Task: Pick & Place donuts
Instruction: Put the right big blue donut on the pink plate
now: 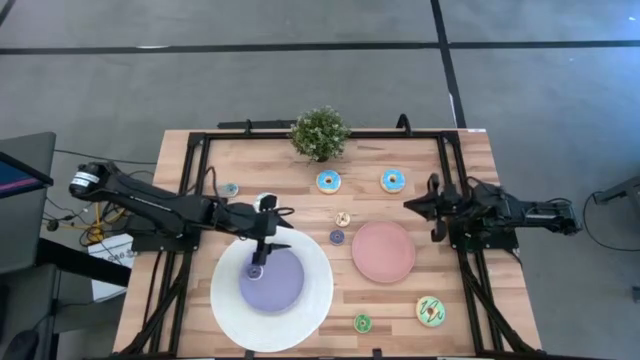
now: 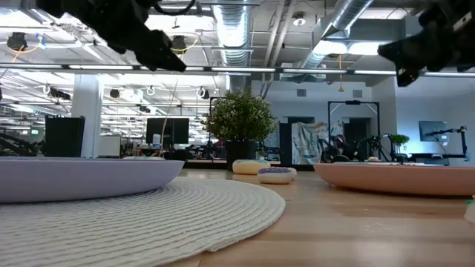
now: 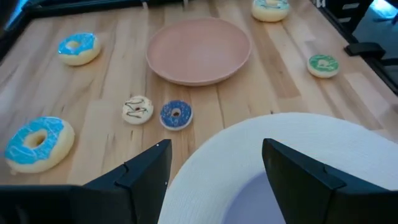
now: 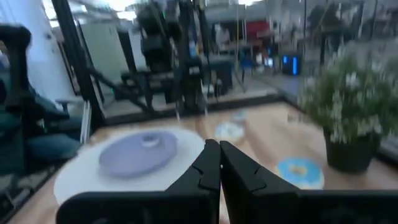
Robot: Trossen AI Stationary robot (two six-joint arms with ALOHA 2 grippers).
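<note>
My left gripper (image 1: 272,243) hangs open over the far rim of the large white placemat under the purple plate (image 1: 310,300), holding nothing; its fingers (image 3: 146,169) straddle the white rim in the left wrist view. One tiny donut (image 1: 256,271) lies on the purple plate. On the wood lie two blue donuts (image 1: 328,181) (image 1: 393,180), a tiny white one (image 1: 342,218), a tiny blue-purple one (image 1: 337,237), a tiny green one (image 1: 362,323), a white-and-green one (image 1: 431,311) and a tiny one (image 1: 229,189) near the left arm. My right gripper (image 1: 420,205) is shut, raised at the table's right.
The pink plate (image 1: 383,251) sits right of the purple plate and holds nothing. A potted plant (image 1: 320,133) stands at the far edge. A black frame rail (image 1: 190,190) runs along each side of the table. Bare wood lies between the plates and the far donuts.
</note>
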